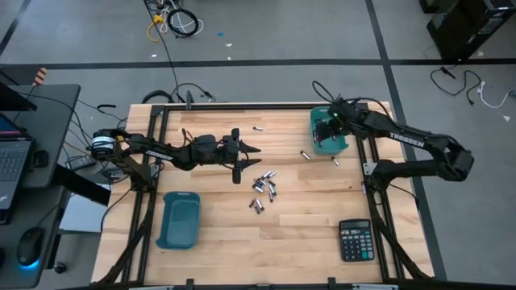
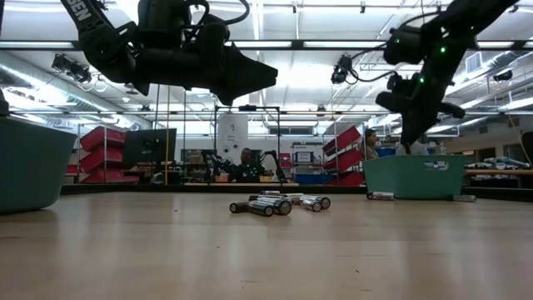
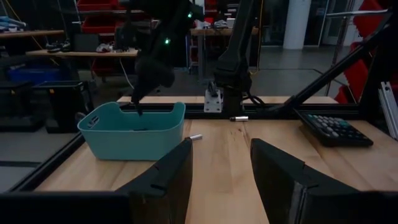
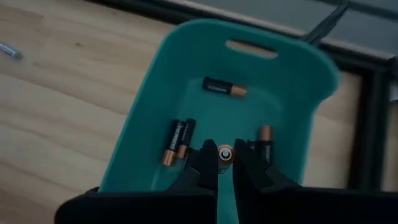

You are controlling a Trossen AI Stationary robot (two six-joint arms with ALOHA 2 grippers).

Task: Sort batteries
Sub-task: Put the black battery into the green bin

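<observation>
Pinching a battery [image 4: 224,154] over the teal bin [image 4: 298,74], right gripper [image 4: 224,163] nearly closed; left gripper [image 3: 221,177] gapes empty.

Overhead, table-level and two wrist cameras, all four sharing the teal bin [image 1: 329,134] at the table's [image 1: 306,234] far side.

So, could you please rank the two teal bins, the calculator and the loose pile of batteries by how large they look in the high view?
Largest to smallest, as they look from above:
1. Teal bin on the left
2. Teal bin on the right, partly hidden by the right arm, so its full size is uncertain
3. Calculator
4. Pile of batteries; its spread looks close to the calculator's, so this order is unsure
</observation>
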